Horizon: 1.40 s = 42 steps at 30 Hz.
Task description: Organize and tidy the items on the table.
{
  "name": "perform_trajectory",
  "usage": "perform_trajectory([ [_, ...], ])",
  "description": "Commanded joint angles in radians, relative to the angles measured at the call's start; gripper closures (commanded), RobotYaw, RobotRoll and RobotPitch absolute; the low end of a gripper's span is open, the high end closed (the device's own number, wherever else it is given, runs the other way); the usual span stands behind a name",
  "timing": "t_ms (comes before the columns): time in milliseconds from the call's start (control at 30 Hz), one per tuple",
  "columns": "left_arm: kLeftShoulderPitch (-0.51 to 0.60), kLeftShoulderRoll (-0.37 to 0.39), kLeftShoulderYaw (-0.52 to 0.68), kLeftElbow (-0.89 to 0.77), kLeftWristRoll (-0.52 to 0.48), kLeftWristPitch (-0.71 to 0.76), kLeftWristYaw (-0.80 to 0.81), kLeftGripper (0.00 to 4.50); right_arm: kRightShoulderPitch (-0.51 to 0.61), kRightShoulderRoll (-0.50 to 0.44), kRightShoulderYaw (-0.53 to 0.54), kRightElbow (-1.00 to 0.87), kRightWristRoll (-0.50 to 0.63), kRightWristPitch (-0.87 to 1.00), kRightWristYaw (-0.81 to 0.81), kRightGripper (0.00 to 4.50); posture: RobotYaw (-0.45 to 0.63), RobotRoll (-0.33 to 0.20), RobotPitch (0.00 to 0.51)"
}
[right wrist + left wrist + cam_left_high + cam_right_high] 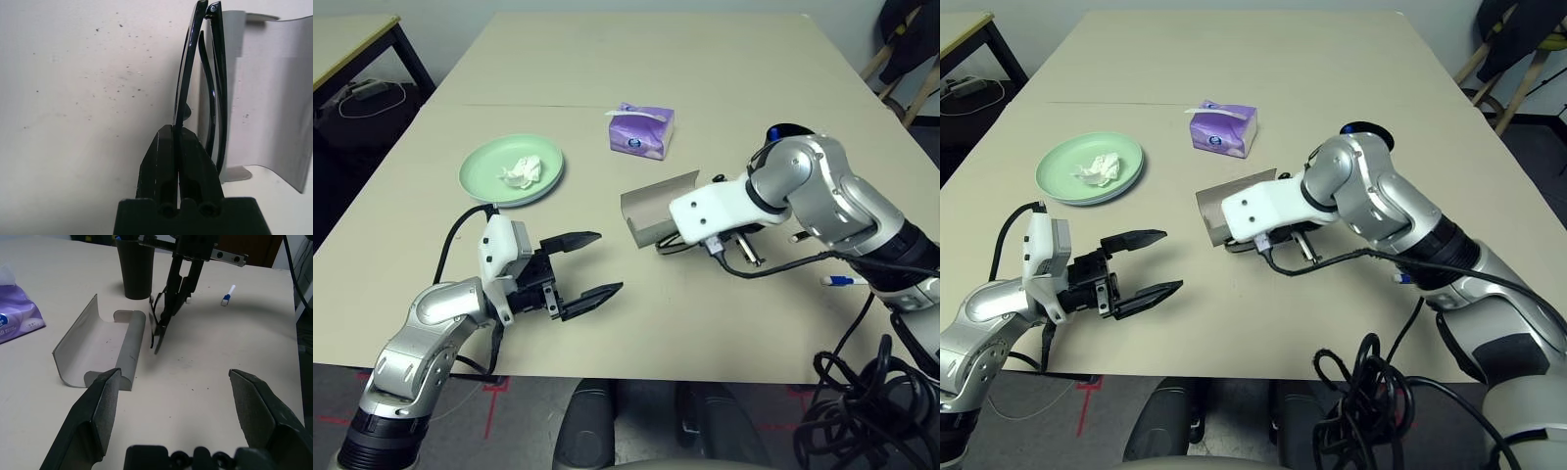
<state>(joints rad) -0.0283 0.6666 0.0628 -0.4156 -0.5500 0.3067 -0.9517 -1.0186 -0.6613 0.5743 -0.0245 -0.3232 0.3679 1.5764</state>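
My right gripper (177, 134) is shut on the front rim of the black sunglasses (194, 73), which stand folded on edge just beside the open grey glasses case (95, 350). The case lies mid-table with its lid up (656, 206). Behind the right gripper stands the black cup (136, 267). A thin white pen (840, 281) with a blue cap lies on the table close by the right forearm. At the left, the pale green plate (484, 176) holds a crumpled white tissue (521, 171). My left gripper (592, 264) hangs open near the front edge, holding nothing.
A purple tissue box (641, 130) sits behind the case. The beige table (636, 59) stretches far back. A smaller dark-legged side table (352, 39) stands at the far left, and chair legs (901, 69) at the far right. Black cables (862, 401) hang at the lower right.
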Motion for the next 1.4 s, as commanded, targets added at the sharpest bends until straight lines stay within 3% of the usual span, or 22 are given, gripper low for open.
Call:
perform_trajectory([
  [33,0.004,-0.003,-0.01,-0.002,0.003,-0.001,-0.004,0.0,-0.045,0.014,-0.021,0.061,0.018,-0.026,-0.011,4.47,0.19,0.0,0.143],
  [400,0.001,-0.006,-0.001,0.003,0.004,-0.002,0.007,0.0,-0.156,0.075,-0.015,0.269,0.023,-0.158,-0.047,4.47,0.19,0.0,0.141],
  [1400,0.09,0.006,0.103,-0.092,-0.005,0.034,0.142,0.0,-0.25,0.215,0.001,0.648,-0.005,-0.446,-0.081,4.47,0.33,0.0,0.146],
])
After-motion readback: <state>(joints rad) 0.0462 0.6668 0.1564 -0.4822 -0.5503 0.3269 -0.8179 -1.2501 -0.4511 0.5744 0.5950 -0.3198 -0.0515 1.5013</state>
